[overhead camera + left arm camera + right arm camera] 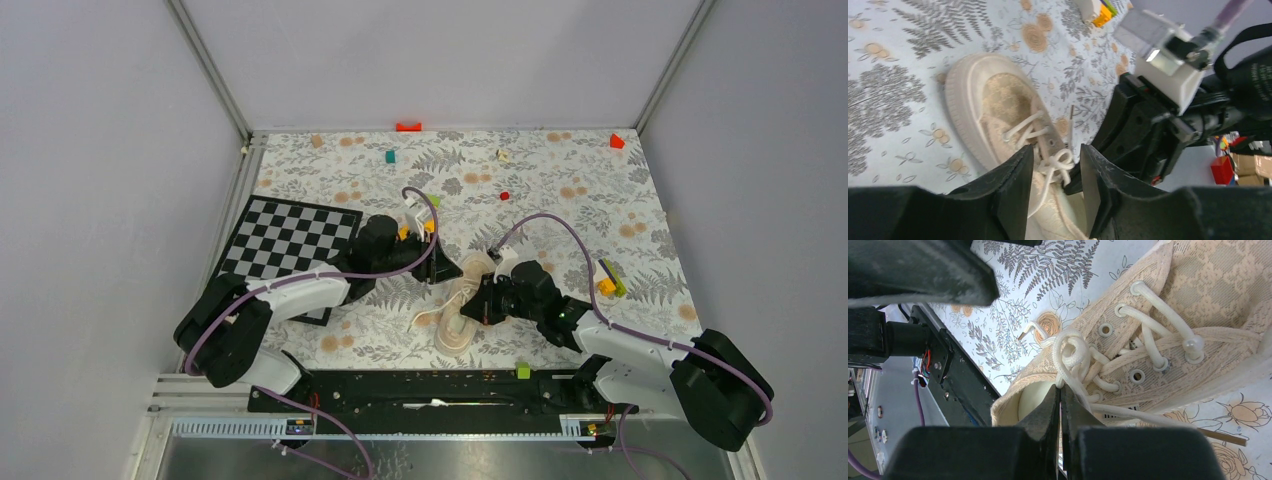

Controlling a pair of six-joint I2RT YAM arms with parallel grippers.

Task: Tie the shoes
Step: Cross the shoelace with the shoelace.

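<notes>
sneaker [456,326] cream, laces [1071,353] looped | left fingers [1013,186] apart | right fingers [1044,416] pinch laces

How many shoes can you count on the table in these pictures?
1. The shoe lies at the table's front middle. The right tool pinches its lace; the left tool hangs open above it. No second shoe shows.
</notes>
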